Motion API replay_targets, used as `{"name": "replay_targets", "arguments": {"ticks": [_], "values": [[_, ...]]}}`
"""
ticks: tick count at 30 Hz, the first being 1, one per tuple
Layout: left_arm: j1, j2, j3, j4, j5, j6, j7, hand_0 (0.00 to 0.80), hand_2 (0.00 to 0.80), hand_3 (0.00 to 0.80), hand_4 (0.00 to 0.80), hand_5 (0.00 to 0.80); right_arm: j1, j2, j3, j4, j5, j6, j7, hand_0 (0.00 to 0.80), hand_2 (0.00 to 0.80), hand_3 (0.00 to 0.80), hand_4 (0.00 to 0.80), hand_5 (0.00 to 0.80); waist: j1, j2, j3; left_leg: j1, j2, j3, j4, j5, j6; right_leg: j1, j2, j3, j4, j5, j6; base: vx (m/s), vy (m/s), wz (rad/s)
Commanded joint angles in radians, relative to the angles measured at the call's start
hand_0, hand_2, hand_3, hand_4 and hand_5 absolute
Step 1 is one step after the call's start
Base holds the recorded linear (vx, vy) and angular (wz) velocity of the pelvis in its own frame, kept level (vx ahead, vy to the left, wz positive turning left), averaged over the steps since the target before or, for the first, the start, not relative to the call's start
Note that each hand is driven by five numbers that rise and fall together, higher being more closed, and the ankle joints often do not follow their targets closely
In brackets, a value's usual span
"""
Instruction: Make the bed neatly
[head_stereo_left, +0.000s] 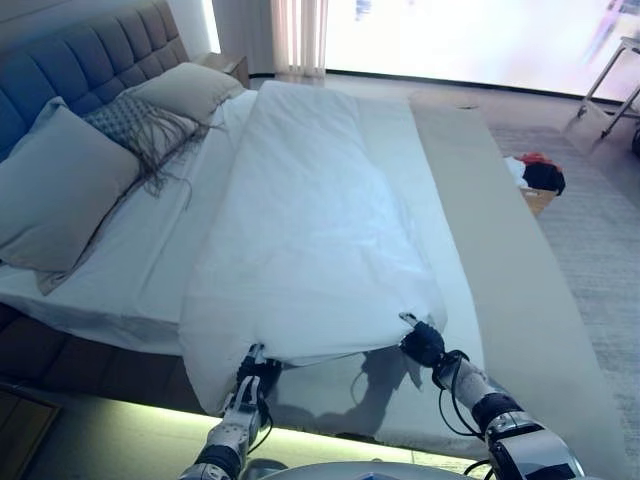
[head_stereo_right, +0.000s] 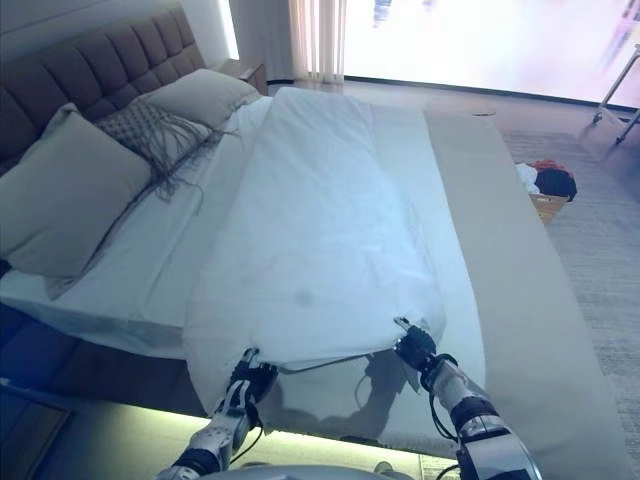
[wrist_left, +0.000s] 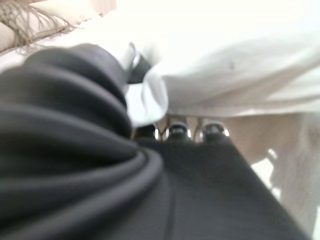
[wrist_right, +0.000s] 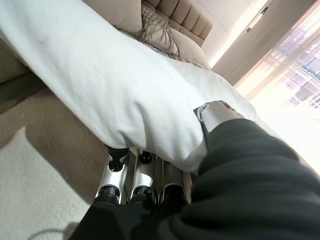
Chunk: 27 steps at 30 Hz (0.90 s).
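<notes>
I hold the white duvet (head_stereo_left: 310, 220) at its near edge with both hands. My left hand (head_stereo_left: 252, 375) pinches the left corner, thumb over the cloth and fingers under it; my right hand (head_stereo_left: 422, 343) grips the right corner the same way, cloth bunched between thumb and fingers. The duvet lies folded in a long strip down the middle of the bed (head_stereo_left: 520, 290), its far end near the window side; the near edge is lifted clear of the mattress, with a shadow beneath it. Two pillows (head_stereo_left: 60, 185) and a fringed cushion (head_stereo_left: 140, 125) lie by the headboard (head_stereo_left: 80, 55).

Handling, as I judge it: soft, light, bulky, no stiffness; it sags between my hands. The cover may slip over the filling, so hold at the corners, taking filling and cover together, and keep both hands level
</notes>
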Motion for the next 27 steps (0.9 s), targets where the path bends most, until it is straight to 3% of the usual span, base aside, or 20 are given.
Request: {"name": "replay_targets", "arguments": {"ticks": [1,2,3,4,13,19,23,26,27], "values": [[-0.052,0.203,0.202,0.080,-0.023,-0.133,-0.022,0.800,0.800,0.800,0.800,0.800,-0.017,-0.110,-0.133,0.078,0.006,-0.083,0.008,0.800,0.800,0.800,0.800,0.800,0.005,-0.063,-0.035,-0.030,-0.017,-0.010,-0.001,-0.002,0.020,0.094,-0.107,-0.037,0.008,-0.099,0.077,-0.038,0.096,0.02],[-0.051,0.221,0.217,0.082,-0.014,-0.134,-0.020,0.800,0.800,0.800,0.800,0.800,-0.015,-0.112,-0.131,0.085,-0.002,-0.077,0.010,0.800,0.800,0.800,0.800,0.800,0.006,-0.059,-0.036,-0.031,-0.020,-0.012,-0.001,-0.003,0.021,0.094,-0.109,-0.037,0.009,-0.099,0.077,-0.047,0.103,0.02],[-0.051,0.240,0.229,0.086,-0.011,-0.131,-0.017,0.800,0.800,0.800,0.800,0.800,-0.013,-0.115,-0.127,0.098,-0.012,-0.073,0.008,0.439,0.439,0.439,0.439,0.439,0.007,-0.056,-0.037,-0.032,-0.024,-0.014,-0.001,-0.003,0.022,0.093,-0.111,-0.038,0.010,-0.100,0.077,-0.045,0.103,0.01],[-0.055,0.261,0.239,0.091,-0.008,-0.129,-0.014,0.800,0.800,0.800,0.800,0.800,-0.010,-0.118,-0.121,0.125,-0.027,-0.079,0.000,0.000,0.000,0.000,0.000,0.000,0.008,-0.052,-0.038,-0.032,-0.028,-0.015,-0.001,-0.005,0.024,0.093,-0.114,-0.039,0.011,-0.101,0.078,-0.046,0.109,0.02],[-0.044,0.391,0.336,0.149,0.005,-0.126,-0.090,0.800,0.800,0.800,0.800,0.800,0.030,-0.118,-0.080,0.238,-0.094,0.008,0.032,0.000,0.000,0.000,0.000,0.000,0.029,-0.027,-0.045,-0.044,-0.064,-0.028,-0.001,-0.012,0.047,0.093,-0.139,-0.044,0.012,-0.100,0.086,-0.069,0.101,0.02],[-0.034,0.420,0.379,0.168,-0.032,-0.099,-0.126,0.800,0.800,0.800,0.800,0.800,0.081,-0.086,-0.076,0.260,-0.037,0.048,0.036,0.000,0.000,0.000,0.000,0.000,0.032,-0.022,-0.049,-0.060,-0.101,-0.021,-0.001,-0.016,0.067,0.083,-0.171,-0.045,0.007,-0.076,0.106,-0.122,0.177,0.00],[-0.025,0.411,0.393,0.187,-0.018,-0.072,-0.147,0.800,0.800,0.800,0.800,0.800,0.120,-0.073,-0.127,0.296,-0.002,0.048,0.007,0.000,0.000,0.000,0.000,0.000,0.028,-0.017,-0.046,-0.069,-0.165,-0.009,-0.001,-0.035,0.101,0.057,-0.229,-0.042,0.004,-0.013,0.132,-0.123,0.304,0.00],[-0.013,0.412,0.403,0.188,-0.003,-0.057,-0.136,0.800,0.800,0.800,0.800,0.800,0.121,-0.079,-0.165,0.311,-0.004,0.050,-0.011,0.000,0.000,0.000,0.000,0.000,0.026,-0.013,-0.036,-0.067,-0.221,0.020,-0.001,-0.055,0.123,0.009,-0.291,-0.066,0.004,0.082,0.152,-0.151,0.299,-0.06],[-0.001,0.410,0.421,0.179,0.008,-0.059,-0.129,0.800,0.800,0.800,0.800,0.800,0.116,-0.074,-0.179,0.310,-0.012,0.053,-0.013,0.000,0.000,0.000,0.000,0.000,0.026,-0.012,-0.024,-0.057,-0.239,0.025,-0.001,-0.070,0.136,-0.011,-0.298,-0.065,0.060,0.107,0.158,-0.190,0.284,-0.18]]}}
